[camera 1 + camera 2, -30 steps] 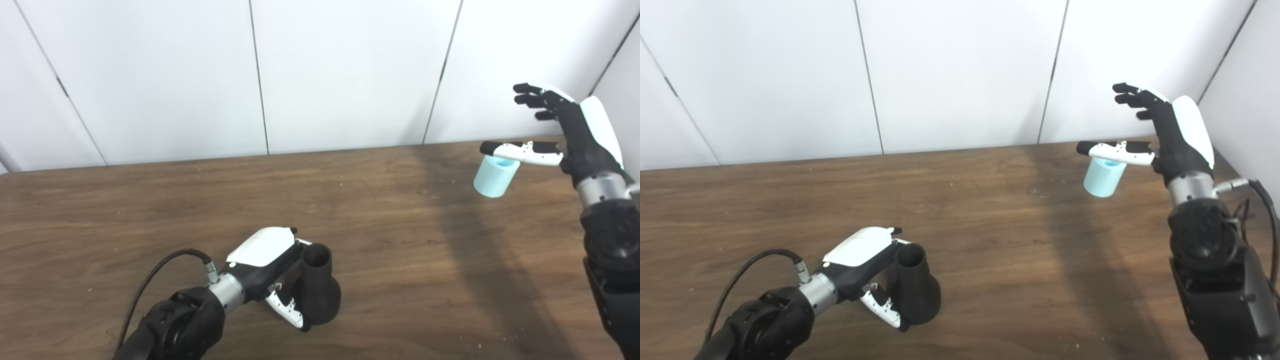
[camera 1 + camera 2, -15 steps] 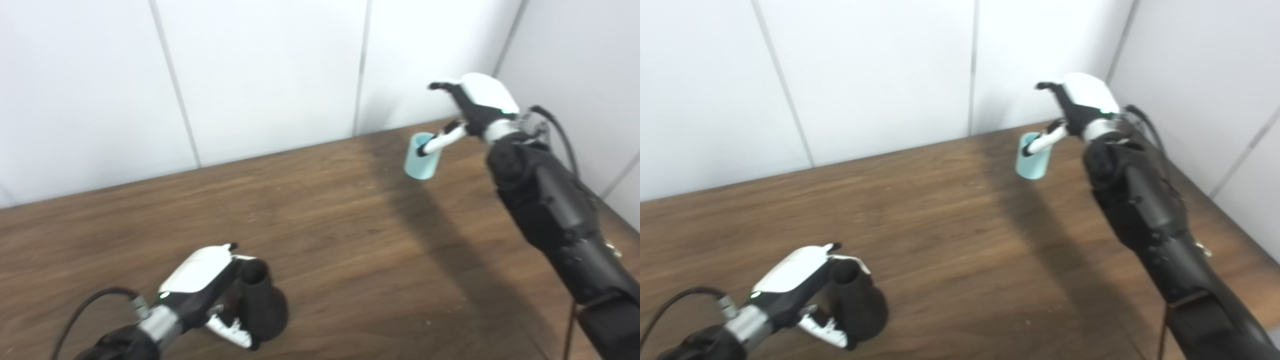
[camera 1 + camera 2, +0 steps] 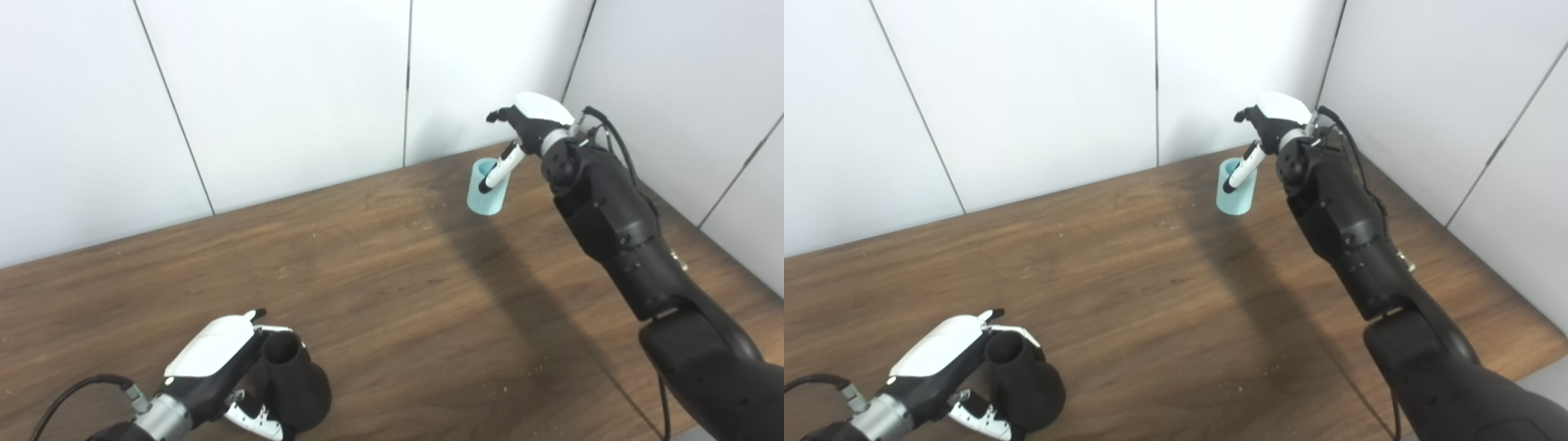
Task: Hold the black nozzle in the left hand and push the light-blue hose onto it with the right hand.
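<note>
The black nozzle (image 3: 295, 387) stands upright on the brown table (image 3: 398, 288) at the near left, narrow end up. My left hand (image 3: 214, 358) is wrapped round it, fingers behind and thumb in front. The light-blue hose (image 3: 487, 201), a short open tube, stands upright at the far right near the wall. My right hand (image 3: 531, 119) hovers just above and behind it with fingers spread. Its thumb (image 3: 499, 173) slants down across the hose's open top and front. The hand is not closed on the hose.
White wall panels run along the table's far edge and turn a corner at the right, close behind my right hand. The table's right edge (image 3: 1528, 321) shows in the right eye view. My right forearm (image 3: 618, 226) stretches over the right side of the table.
The camera has turned to the right, shifting the whole picture. My right hand has dropped closer to the hose and its thumb has swung down across it. My left hand stays on the nozzle.
</note>
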